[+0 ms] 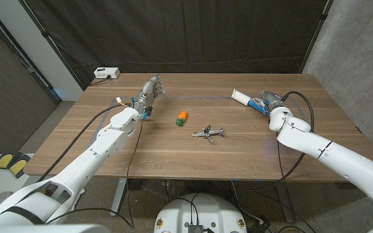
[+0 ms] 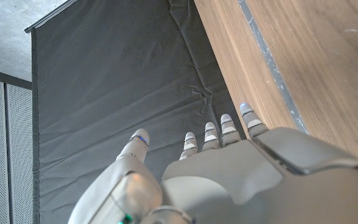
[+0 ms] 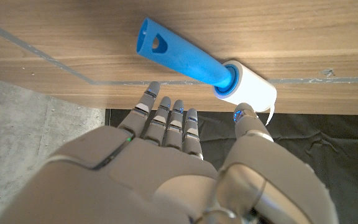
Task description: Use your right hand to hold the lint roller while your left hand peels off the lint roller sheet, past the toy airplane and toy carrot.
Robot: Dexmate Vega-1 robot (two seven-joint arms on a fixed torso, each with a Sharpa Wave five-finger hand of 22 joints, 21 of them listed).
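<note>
Nothing of the task looks done yet: the lint roller [image 1: 250, 99] lies on the tabletop [image 1: 173, 155] with its sheet not visibly peeled, though a small corner of the sheet seems to stand off the white roll. You have yet to take hold of the handle with your right hand [image 1: 272, 103], and the peel with your left hand [image 1: 149, 94] comes after that.

Your right hand hovers just beside the lint roller, on the handle side. In the right wrist view its fingers [image 3: 169, 121] are stretched out straight and close together, with the thumb set apart, reaching toward the blue handle; they hold nothing and do not appear to touch the lint roller, though the gap is hard to judge.

Your left hand is raised above the tabletop, well apart from the lint roller, with its fingers [image 2: 210, 137] extended and slightly spread, the thumb out to the side, empty.

Between your left hand and the lint roller lie the toy carrot [image 1: 182, 117] and the toy airplane [image 1: 208, 133], near each other; the toy carrot is the farther from the lint roller. Your left hand will have to travel past both.
</note>
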